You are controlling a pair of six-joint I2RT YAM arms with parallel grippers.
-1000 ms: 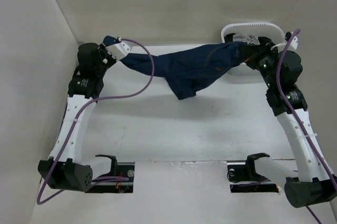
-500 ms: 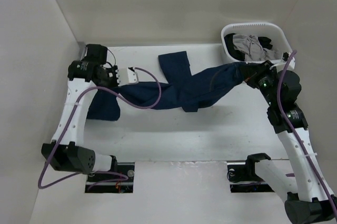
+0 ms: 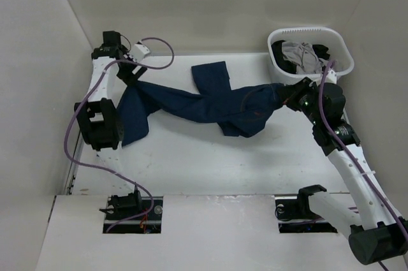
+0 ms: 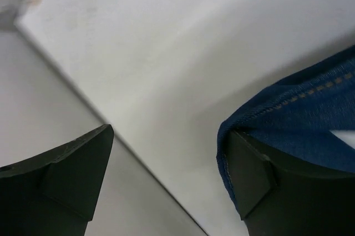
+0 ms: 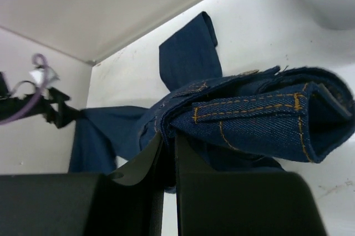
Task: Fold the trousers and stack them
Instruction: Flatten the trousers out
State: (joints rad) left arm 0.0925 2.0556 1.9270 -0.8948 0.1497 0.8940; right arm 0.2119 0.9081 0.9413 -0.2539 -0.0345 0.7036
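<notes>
**Observer:** What surface and room are shown?

**Operator:** I see one white table. Plain white walls enclose it on the left, far and right sides.

**Observer:** Count the items.

**Operator:** I count one pair of trousers in dark blue denim. They are strung across the far half of the table, from the far left corner to the right, and one leg end points toward the far wall. One white basket stands at the far right, holding grey clothing and something dark. There are two grippers.

**Observer:** And their states?

**Operator:** My left gripper, at the far left, has its jaws wide apart. A stitched denim hem lies against one finger, but it is not pinched. My right gripper is clamped on a folded bunch of the trousers, just on the near side of the basket.
</notes>
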